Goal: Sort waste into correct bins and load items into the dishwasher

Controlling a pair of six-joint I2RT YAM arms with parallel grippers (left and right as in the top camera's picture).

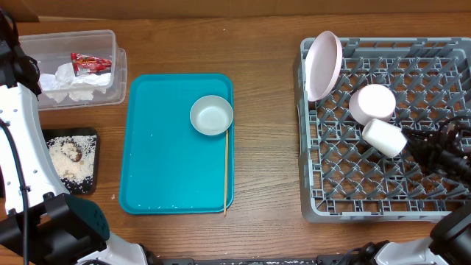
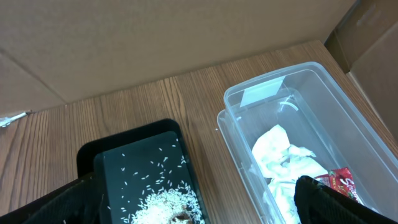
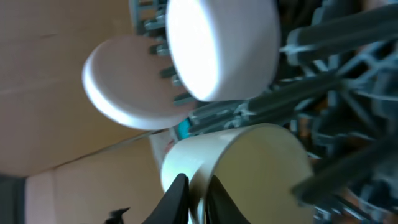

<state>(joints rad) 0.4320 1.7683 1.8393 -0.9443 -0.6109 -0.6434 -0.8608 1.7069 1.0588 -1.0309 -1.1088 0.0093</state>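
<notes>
Waste [image 1: 73, 82] binned at left edge; pink plate [image 1: 324, 65], bowl [image 1: 372, 103] and cup [image 1: 384, 137] racked, right hand [image 3: 195, 198] clamping cup, left hand [image 2: 196, 208] open; small bowl and chopstick remain.

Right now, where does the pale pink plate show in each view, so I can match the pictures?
Overhead: the pale pink plate stands on edge at the top left corner of the grey rack.
Left wrist: not in it.
Right wrist: left of centre, in the upper half.
Shared landmark: the rack's lattice and pegs, seen in the overhead and right wrist views only.
</notes>
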